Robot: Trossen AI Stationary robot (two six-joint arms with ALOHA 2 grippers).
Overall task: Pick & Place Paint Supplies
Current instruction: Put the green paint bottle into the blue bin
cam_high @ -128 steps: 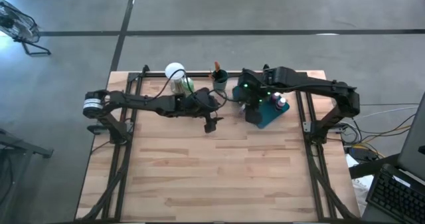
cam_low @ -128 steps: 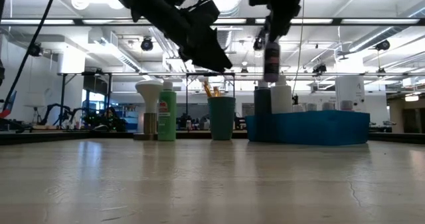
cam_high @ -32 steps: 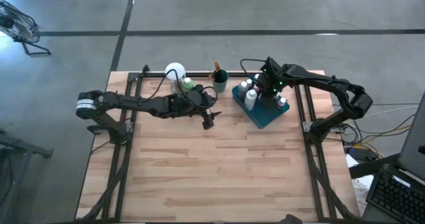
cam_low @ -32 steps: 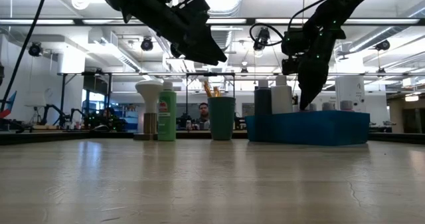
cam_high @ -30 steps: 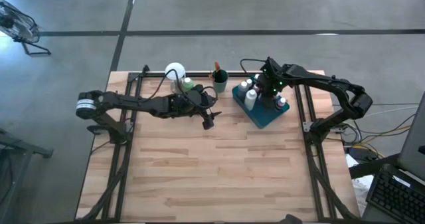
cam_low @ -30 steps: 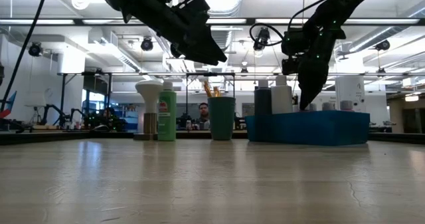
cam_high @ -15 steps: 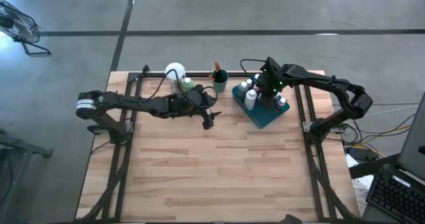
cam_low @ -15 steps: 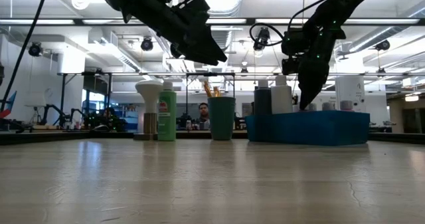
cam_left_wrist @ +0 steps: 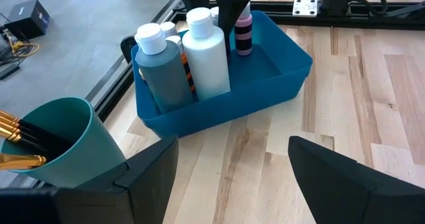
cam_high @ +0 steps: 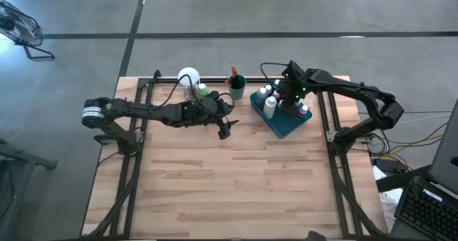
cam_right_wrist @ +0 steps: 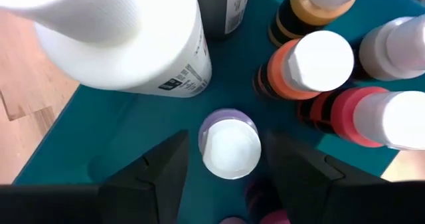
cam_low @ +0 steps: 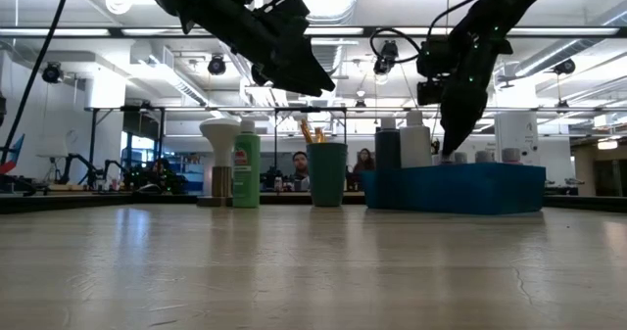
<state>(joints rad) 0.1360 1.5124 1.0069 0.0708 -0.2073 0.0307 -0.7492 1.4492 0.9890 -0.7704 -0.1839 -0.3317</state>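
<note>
Two open fingers of the right tool (cam_right_wrist: 229, 164) astride a white-capped bottle (cam_right_wrist: 230, 146).

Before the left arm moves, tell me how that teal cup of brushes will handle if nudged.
The teal cup looks thin-walled and narrower at its base, so probably light and apt to tip. Its brushes lean to one side, likely shifting the balance. They would probably spill out if it toppled.

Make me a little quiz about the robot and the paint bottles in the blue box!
1. True or false: the right gripper is open above a small white-capped bottle in the blue tray.
2. Where are the brushes? A: teal cup; B: blue tray; C: bare table.
3. Fill in: the left gripper holds ____.

Key: 1 true; 2 A; 3 nothing.
</note>
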